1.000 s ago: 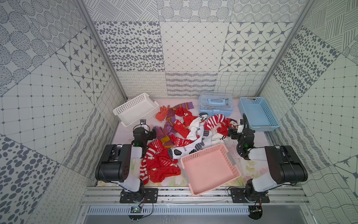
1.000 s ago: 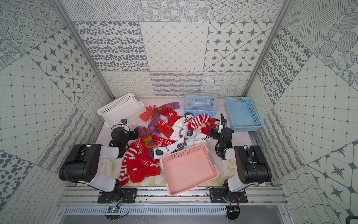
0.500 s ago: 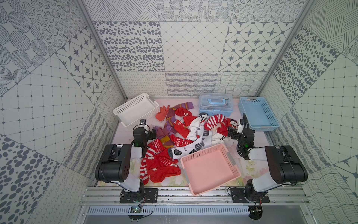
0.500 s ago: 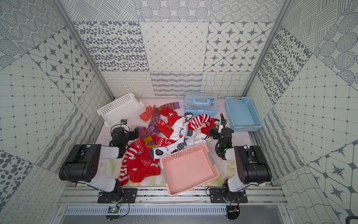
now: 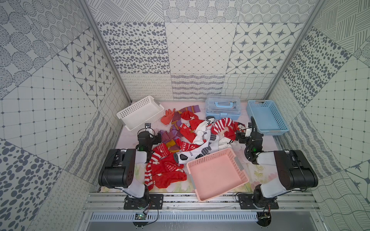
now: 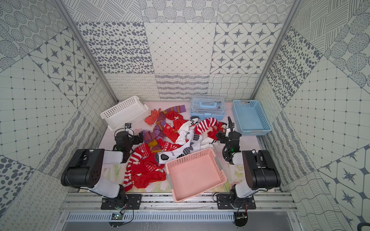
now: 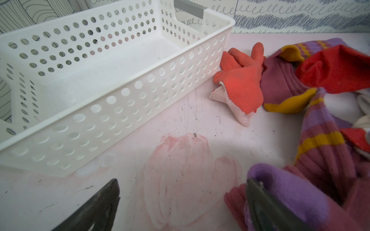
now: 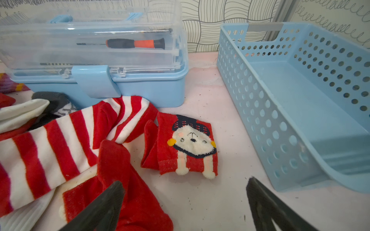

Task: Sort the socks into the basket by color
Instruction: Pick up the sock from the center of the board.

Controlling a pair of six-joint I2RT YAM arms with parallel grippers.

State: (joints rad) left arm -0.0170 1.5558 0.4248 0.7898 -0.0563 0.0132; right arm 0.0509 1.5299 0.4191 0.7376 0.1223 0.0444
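Observation:
Several socks lie in a heap mid-table: red ones (image 5: 166, 172), white ones with black marks (image 5: 200, 152), purple ones with yellow stripes (image 7: 320, 140), and a red-and-white striped one (image 8: 60, 136). Three baskets stand around it: white (image 5: 140, 114), pink (image 5: 216, 176), blue (image 5: 267, 120), all without socks. My left gripper (image 5: 158, 138) (image 7: 183, 186) is open low at the heap's left edge, one finger against a purple cuff (image 7: 280, 190). My right gripper (image 5: 239, 137) (image 8: 185, 183) is open at the heap's right edge, near a red sock with a figure (image 8: 188, 144).
An orange-red glove (image 7: 242, 80) lies beside the white basket. A clear blue toolbox (image 8: 96, 60) with a screwdriver inside stands at the back, between the white and blue baskets. Patterned walls close in three sides.

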